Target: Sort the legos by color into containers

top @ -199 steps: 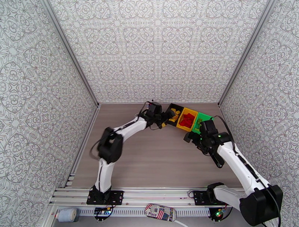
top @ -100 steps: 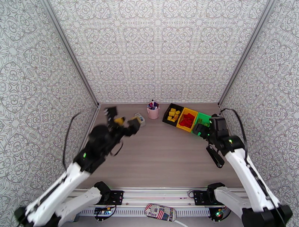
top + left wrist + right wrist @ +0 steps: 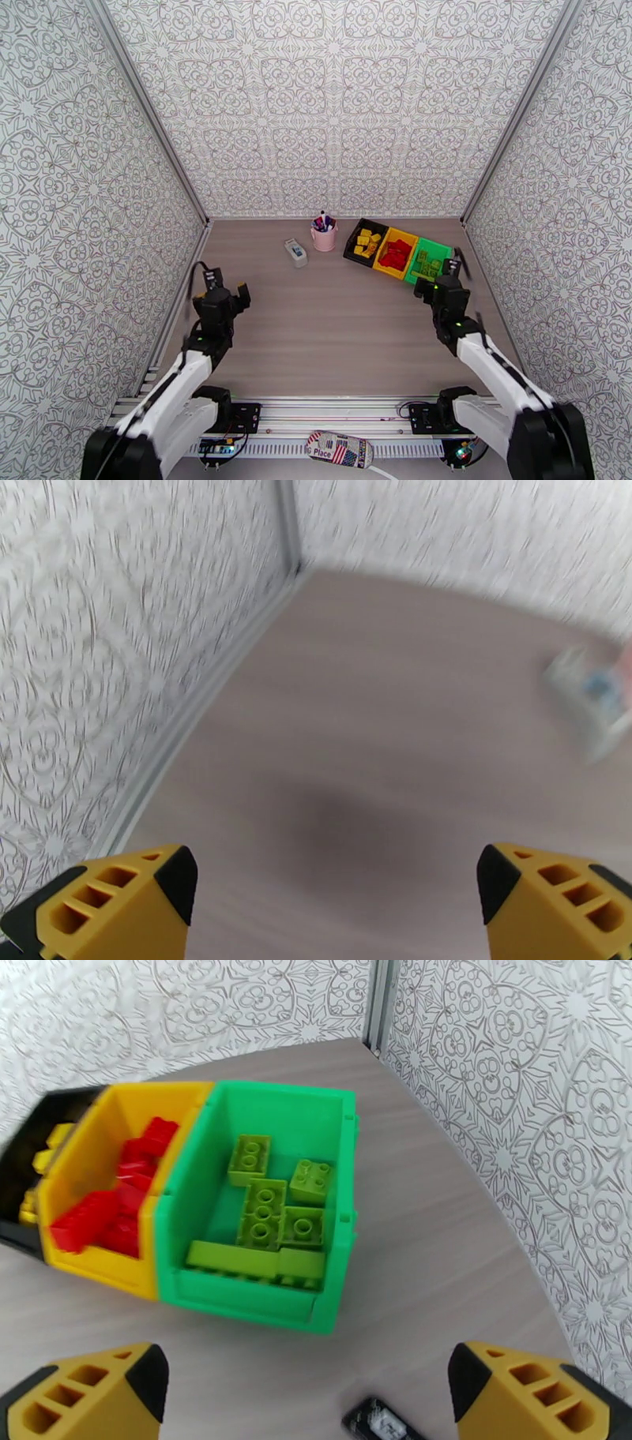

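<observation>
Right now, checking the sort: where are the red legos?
In the top view the red legos lie in the yellow bin, far right of the table, between the black bin and the green bin.

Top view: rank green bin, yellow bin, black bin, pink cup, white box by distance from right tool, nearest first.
1. green bin, just ahead of the right tool
2. yellow bin, middle of the row
3. black bin, row's left end
4. pink cup, left of the bins
5. white box, farthest left

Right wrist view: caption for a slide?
Open jaws; lime legos in green bin, red legos in yellow bin, yellow legos in black bin.
</observation>
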### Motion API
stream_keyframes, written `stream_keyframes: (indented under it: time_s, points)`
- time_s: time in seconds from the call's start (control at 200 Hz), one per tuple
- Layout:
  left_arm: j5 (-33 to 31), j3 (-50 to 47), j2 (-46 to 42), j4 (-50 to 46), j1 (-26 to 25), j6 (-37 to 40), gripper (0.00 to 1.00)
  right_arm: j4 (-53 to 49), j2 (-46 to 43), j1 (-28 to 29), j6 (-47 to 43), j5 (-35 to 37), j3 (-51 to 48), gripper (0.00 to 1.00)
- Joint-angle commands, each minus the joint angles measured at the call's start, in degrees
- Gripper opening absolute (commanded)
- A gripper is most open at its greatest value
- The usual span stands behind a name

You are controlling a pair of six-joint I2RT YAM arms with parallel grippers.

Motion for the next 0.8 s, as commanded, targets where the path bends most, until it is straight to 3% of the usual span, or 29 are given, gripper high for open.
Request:
stream_keyframes:
  time_s: [0.0, 0.195, 0.285, 0.41, 0.435, 0.495, 0.565, 0.6, 0.795]
  points:
    - [1.0, -3.38, 5.01, 22.91, 2.23, 5.36, 0.99, 21.0, 6.24, -1.15, -3.84, -0.85, -3.09, 0.99]
    - [8.98, -6.71, 17.61, 45.49, 7.21, 5.98, 0.99, 31.49, 17.41, -3.01, -8.65, -7.43, -1.89, 0.99]
    - [11.4, -7.01, 23.56, 52.19, 8.18, 6.49, 0.99, 45.34, 22.74, -4.28, -9.71, -12.56, -6.28, 0.99]
    - [13.41, -6.05, 33.27, 61.33, 7.57, 9.01, 0.99, 42.42, 22.24, -4.46, -9.37, -12.63, -5.47, 0.99]
    - [12.44, -5.29, 33.32, 60.51, 7.12, 9.32, 0.99, 41.74, 21.97, -4.46, -9.26, -12.64, -5.39, 0.99]
    - [11.72, -2.22, 30.18, 48.53, 6.93, 8.18, 0.99, 42.13, 22.06, -4.45, -9.34, -12.67, -5.46, 0.99]
    - [11.37, 1.92, 31.85, 44.12, 7.79, 7.64, 0.99, 41.93, 21.85, -4.45, -9.42, -12.59, -5.63, 0.99]
    - [13.93, 2.5, 30.58, 40.39, 9.63, 5.3, 0.99, 42.31, 21.87, -4.46, -9.42, -12.57, -5.73, 0.99]
    - [14.19, 2.01, 31.02, 42.31, 9.94, 5.55, 0.99, 42.3, 21.87, -4.45, -9.55, -12.58, -5.69, 0.99]
